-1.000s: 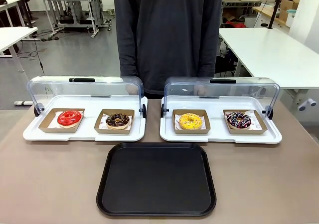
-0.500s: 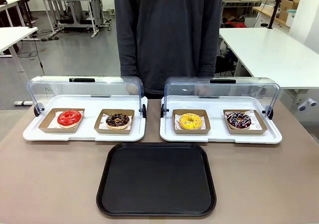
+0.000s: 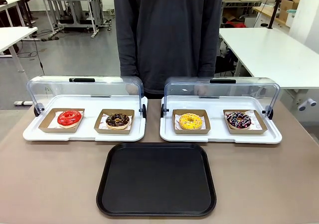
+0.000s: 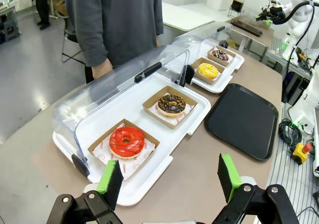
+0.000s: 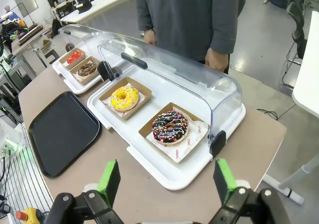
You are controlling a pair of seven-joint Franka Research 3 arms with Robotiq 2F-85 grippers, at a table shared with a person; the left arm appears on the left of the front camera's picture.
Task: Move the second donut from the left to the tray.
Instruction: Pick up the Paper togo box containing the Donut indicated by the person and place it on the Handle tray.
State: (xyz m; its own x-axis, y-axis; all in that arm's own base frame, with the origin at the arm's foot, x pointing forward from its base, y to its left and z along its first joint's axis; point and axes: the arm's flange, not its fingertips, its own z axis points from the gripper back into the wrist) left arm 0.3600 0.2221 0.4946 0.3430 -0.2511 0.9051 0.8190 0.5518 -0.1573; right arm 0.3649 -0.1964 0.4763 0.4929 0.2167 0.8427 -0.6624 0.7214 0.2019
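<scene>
From the front, the second donut from the left [image 3: 117,120] sits in its cardboard holder on the left white tray [image 3: 84,134], on the side the left jaws would come in from. The black tray [image 3: 157,179] lies nearer the robot, just beside that white tray. In the left wrist view the left gripper [image 4: 170,176] has its jaws spread wide and holds nothing. The red donut [image 4: 126,141] lies just ahead of them and the target donut lies farther on, past it. A straight reach therefore risks closing on the red one or shoving its holder. The raised clear lid [image 4: 124,92] hangs over the far side of both donuts, and a high or deep approach could knock it. A hard pinch would likely mar the glaze, and gripping the holder by one edge could tip the donut out. In the right wrist view the right gripper [image 5: 167,179] is likewise wide and empty. The sprinkled dark donut [image 5: 170,127] lies straight ahead of its jaws, with the target far off beyond the left finger, so this arm could take the wrong dark donut.
</scene>
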